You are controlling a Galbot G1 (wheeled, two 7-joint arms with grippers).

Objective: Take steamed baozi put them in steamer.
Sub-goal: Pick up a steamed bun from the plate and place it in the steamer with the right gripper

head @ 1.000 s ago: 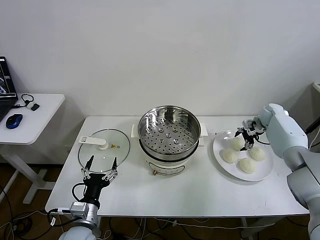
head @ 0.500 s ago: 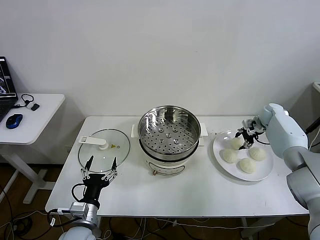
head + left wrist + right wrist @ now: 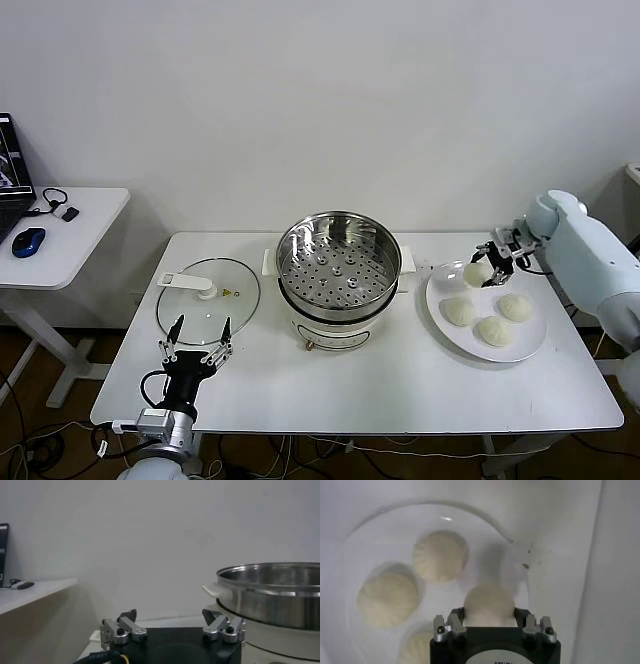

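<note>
In the head view, one baozi (image 3: 477,273) is seen clamped in the right gripper (image 3: 490,270) and held above the far edge of the white plate (image 3: 530,340), where three baozi lie near the table's right edge. The empty steamer (image 3: 338,262) stands at the table's middle. The left gripper (image 3: 197,343) is parked with fingers spread at the near left edge by the glass lid (image 3: 208,299), whose yellow label cannot be read.

In the left wrist view, the spread fingers (image 3: 122,628) are shown beside the steamer (image 3: 270,595).

In the right wrist view, the baozi (image 3: 489,604) is gripped between the fingers above the plate (image 3: 365,535).

Cream-white pleated baozi (image 3: 478,273), white plate (image 3: 530,340)

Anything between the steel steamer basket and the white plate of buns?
Nothing: head view shows only bare white table between the steel steamer basket and the white plate.
</note>
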